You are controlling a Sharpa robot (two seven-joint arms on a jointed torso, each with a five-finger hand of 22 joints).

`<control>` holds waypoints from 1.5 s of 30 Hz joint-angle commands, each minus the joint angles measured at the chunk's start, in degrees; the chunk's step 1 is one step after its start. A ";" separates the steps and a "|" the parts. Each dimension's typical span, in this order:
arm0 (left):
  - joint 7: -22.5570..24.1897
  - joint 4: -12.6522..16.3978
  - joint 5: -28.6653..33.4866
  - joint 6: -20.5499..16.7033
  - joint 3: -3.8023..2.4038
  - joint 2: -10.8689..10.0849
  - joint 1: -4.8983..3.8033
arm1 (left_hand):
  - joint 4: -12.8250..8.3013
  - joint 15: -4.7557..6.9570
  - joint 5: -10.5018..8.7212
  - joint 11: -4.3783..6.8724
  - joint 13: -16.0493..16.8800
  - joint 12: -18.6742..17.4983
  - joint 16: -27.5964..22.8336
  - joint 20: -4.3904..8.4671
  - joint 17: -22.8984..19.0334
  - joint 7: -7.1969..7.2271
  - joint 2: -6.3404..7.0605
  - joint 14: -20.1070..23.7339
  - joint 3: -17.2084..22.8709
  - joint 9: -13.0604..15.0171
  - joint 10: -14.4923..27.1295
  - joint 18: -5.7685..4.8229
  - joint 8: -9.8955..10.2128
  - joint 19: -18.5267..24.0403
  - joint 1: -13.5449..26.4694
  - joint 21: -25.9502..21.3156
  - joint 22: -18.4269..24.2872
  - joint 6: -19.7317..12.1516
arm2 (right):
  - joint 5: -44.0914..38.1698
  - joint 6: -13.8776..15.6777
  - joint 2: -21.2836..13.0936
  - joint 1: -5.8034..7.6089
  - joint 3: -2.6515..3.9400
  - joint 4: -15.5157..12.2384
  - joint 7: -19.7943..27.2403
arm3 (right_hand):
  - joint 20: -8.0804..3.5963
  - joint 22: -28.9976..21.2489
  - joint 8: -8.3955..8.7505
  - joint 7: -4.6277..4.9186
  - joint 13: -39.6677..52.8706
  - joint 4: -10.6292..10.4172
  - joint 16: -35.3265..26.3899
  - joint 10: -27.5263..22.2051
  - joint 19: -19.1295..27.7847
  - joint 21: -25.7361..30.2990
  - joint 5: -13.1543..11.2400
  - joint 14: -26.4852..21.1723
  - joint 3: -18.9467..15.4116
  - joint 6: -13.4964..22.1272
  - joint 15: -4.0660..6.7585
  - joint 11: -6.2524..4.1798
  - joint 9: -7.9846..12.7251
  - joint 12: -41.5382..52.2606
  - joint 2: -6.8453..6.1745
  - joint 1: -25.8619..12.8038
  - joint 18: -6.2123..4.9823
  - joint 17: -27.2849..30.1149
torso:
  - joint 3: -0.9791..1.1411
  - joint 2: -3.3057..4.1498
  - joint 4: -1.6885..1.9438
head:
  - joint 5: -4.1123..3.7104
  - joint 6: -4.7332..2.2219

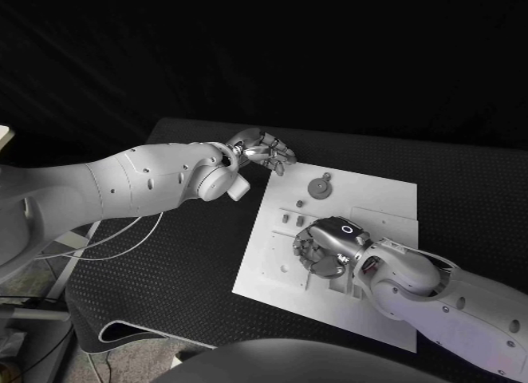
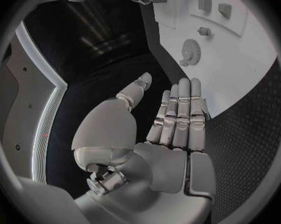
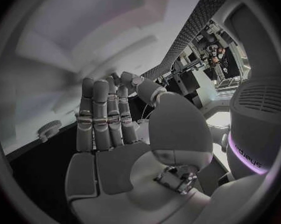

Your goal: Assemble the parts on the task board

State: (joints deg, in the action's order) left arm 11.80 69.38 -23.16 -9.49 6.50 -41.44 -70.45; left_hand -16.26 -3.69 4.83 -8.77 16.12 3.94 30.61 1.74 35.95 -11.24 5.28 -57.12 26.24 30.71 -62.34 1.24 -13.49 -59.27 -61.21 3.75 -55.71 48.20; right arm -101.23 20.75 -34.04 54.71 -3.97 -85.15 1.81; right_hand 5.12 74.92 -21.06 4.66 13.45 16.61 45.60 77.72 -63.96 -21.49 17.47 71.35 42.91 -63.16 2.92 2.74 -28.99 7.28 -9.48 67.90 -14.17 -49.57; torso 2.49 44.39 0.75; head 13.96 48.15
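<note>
The white task board point(image 1: 379, 203) lies in the middle of the black table. A grey gear point(image 1: 319, 186) sits near its far edge, with small grey parts point(image 1: 298, 204) just in front of it. My right hand point(image 1: 328, 249) hovers low over the board's middle, palm down; the right wrist view shows its fingers point(image 3: 106, 117) straight and together with a small part between them and the thumb, and the gear point(image 3: 50, 129) beyond them. My left hand point(image 1: 264, 152) hangs at the board's far left corner, fingers point(image 2: 181, 109) stretched out flat, thumb apart, holding nothing. The left wrist view shows the gear point(image 2: 190, 50) and a small peg point(image 2: 205, 31).
Two raised blocks point(image 2: 214, 7) stand on the board point(image 2: 252, 69) past the peg. Black textured mat point(image 1: 160, 247) surrounds the board, with wide room on its left. Thin cables point(image 1: 115, 239) hang under my left arm off the table's left edge.
</note>
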 commanded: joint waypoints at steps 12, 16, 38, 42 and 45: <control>0.33 0.09 0.28 0.45 -0.03 -0.07 -0.11 | 0.05 -0.33 -0.25 0.00 -0.13 -0.07 -0.31 -0.10 0.17 0.05 0.07 -0.12 -0.26 -0.10 0.52 1.05 -0.33 0.21 0.49 0.17 0.14 -0.56 | 0.12 -0.52 -0.26 -0.57 -0.59 0.33 -0.54 | 0.15 1.47 1.27 0.91 0.09 -0.22 0.27 -0.98 0.77 -0.69 0.18 -0.33 -0.36 1.81 0.17 0.36 0.03 -0.87 0.90 0.64 -0.83 -0.49 | 0.07 0.00 -0.01 | -0.41 -0.20; 0.13 0.13 0.28 0.59 -0.02 -0.17 -0.11 | 0.05 -0.33 -0.25 0.00 -0.14 -0.07 -0.33 -0.09 0.19 0.04 0.10 -0.12 -0.26 -0.10 0.53 1.05 -0.32 0.22 0.49 0.17 0.15 -0.58 | 1.02 0.59 -0.46 -0.55 -0.59 0.46 -0.46 | 0.32 1.49 2.37 1.77 0.06 -0.29 0.17 -2.83 1.44 -1.10 0.20 -0.96 -0.85 3.75 -0.48 1.05 0.29 -1.91 -0.27 0.15 -0.83 -0.65 | 0.10 -0.02 0.04 | -0.67 -0.34; 0.14 -0.06 0.27 0.52 -0.01 -0.44 -0.09 | -0.03 -0.35 -0.28 -0.08 -0.25 -0.10 -0.56 -0.11 0.41 -0.08 0.27 -0.10 -0.25 -0.18 0.71 1.04 -0.23 0.26 0.38 0.17 0.26 -0.91 | 3.71 5.53 -3.46 0.88 -0.54 -2.58 -0.35 | 1.34 1.57 5.32 4.11 2.19 -1.04 4.53 -10.63 7.00 -5.49 0.18 -6.70 -2.25 10.48 -2.98 3.65 2.07 -2.69 -4.24 -0.72 -0.38 -2.36 | -0.01 -0.01 0.07 | -1.53 -1.08; 0.18 -0.11 0.26 0.51 -0.01 -0.45 -0.09 | -0.03 -0.35 -0.28 -0.09 -0.26 -0.10 -0.58 -0.11 0.44 -0.09 0.28 -0.11 -0.25 -0.19 0.73 1.05 -0.22 0.27 0.37 0.17 0.27 -0.94 | 5.93 5.87 -4.72 1.85 -0.28 -4.11 0.80 | 1.05 1.61 4.92 4.18 3.42 -1.11 7.16 -10.01 5.80 -8.01 0.18 -5.36 -2.46 10.25 -2.37 3.07 2.00 -1.96 -4.17 -0.64 -0.83 -2.73 | -0.04 0.01 -0.01 | -1.54 -1.27; 0.29 -0.16 0.26 0.45 -0.01 -0.46 -0.09 | -0.03 -0.35 -0.28 -0.09 -0.26 -0.10 -0.59 -0.11 0.45 -0.10 0.28 -0.11 -0.25 -0.19 0.74 1.05 -0.22 0.27 0.36 0.17 0.28 -0.95 | 8.17 5.97 -6.00 2.80 0.38 -5.61 1.50 | 0.52 1.60 4.62 4.38 4.18 -1.30 9.01 -9.40 4.87 -9.81 0.17 -4.36 -2.54 9.97 -1.98 2.70 1.95 -1.47 -3.86 -0.77 -0.83 -2.88 | -0.03 0.00 -0.03 | -1.72 -1.46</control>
State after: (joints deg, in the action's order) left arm 11.58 69.19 -23.16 -9.50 6.52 -41.94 -70.47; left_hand -16.27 -3.69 4.83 -8.79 15.93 3.94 30.39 1.73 36.33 -11.51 5.28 -57.12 26.25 30.61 -61.93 1.72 -13.49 -59.28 -61.21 3.76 -55.50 47.65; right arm -96.42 25.76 -39.81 57.30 -3.70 -90.30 1.69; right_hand 5.68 74.93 -16.24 8.73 17.55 15.56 54.36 68.22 -58.90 -31.08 17.36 66.73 40.48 -53.22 0.87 5.50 -26.99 5.63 -13.13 67.13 -14.09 -52.40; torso 2.45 44.39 0.79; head 12.35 46.83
